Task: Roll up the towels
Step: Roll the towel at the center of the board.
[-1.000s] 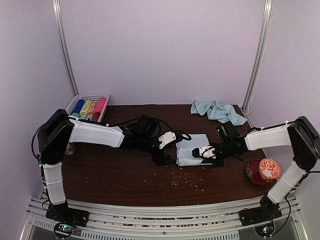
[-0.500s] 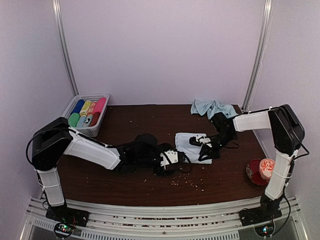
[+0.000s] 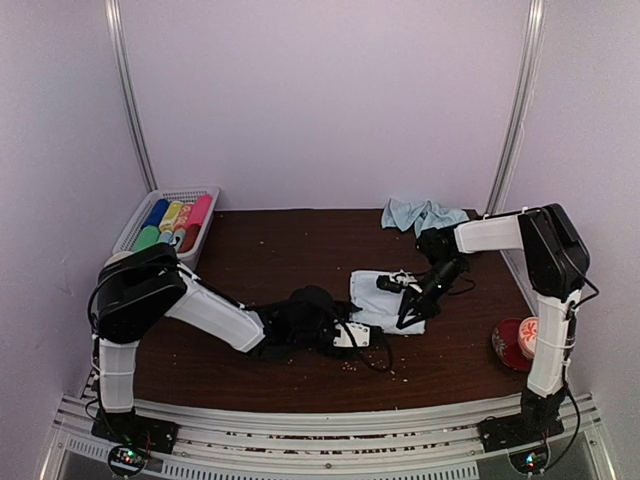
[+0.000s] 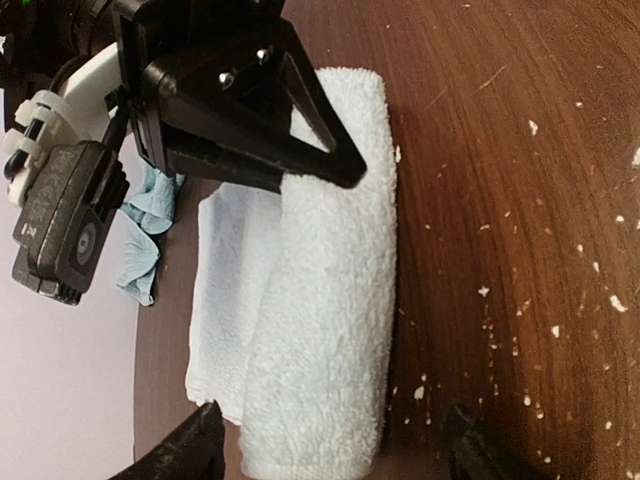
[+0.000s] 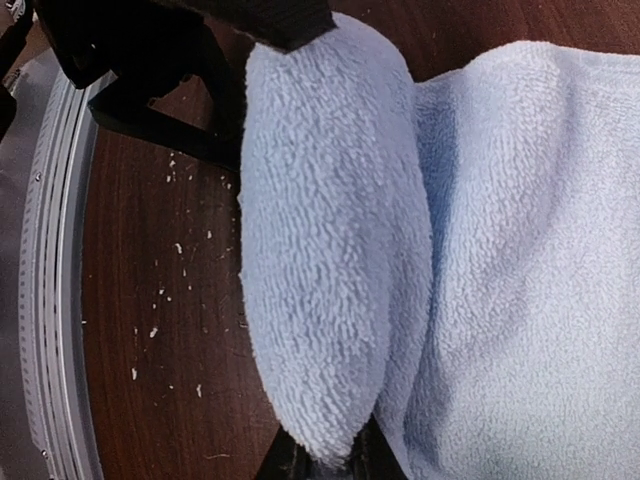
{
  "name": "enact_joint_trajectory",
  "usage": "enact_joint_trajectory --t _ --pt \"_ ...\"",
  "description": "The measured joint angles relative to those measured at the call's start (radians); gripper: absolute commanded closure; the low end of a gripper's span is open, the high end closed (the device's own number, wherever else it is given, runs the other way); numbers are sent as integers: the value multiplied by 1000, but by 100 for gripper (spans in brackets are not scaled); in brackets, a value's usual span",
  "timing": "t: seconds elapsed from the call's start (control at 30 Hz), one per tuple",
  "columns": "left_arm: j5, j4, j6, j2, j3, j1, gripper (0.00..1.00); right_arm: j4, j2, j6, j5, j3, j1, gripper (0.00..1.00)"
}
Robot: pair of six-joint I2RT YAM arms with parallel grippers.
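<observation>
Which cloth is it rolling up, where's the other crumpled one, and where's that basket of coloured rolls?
Half-rolled towel [image 4: 320, 330]: left wrist view, on the rolled-up part.
Crumpled towel [image 3: 428, 216]: top view, on its middle.
Basket [image 3: 190, 191]: top view, on its far rim.

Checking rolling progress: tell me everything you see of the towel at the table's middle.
The towel is pale blue terry, on the brown table. Its near side is wound into a thick roll; the rest lies flat. The right fingers pinch one end; the left fingers stand open astride the other.
</observation>
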State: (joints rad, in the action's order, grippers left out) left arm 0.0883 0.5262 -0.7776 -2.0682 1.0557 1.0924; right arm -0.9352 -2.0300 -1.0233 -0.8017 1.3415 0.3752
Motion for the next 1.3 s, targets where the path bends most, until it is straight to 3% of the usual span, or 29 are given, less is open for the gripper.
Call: enact_joint_trajectory --t 0.27,0.43,0.63,0.97,1.23,1.3 --pt "23 -2 -58 -41 39 8 51 -105 -24 -34 -27 16 0 91" --pt "16 -24 -71 -43 52 10 77 -134 -31 -48 -31 18 0 89" --pt "-18 -92 -85 -43 79 15 100 -152 -35 -48 -30 23 0 80" --pt "-99 -281 -35 -43 160 15 100 -137 38 -50 6 -21 -18 54" --pt "-202 -467 113 -100 311 -6 100 67 306 -73 114 -248 -29 19" --pt "-237 -504 153 -111 343 -19 100 148 394 -90 136 -325 -29 14"
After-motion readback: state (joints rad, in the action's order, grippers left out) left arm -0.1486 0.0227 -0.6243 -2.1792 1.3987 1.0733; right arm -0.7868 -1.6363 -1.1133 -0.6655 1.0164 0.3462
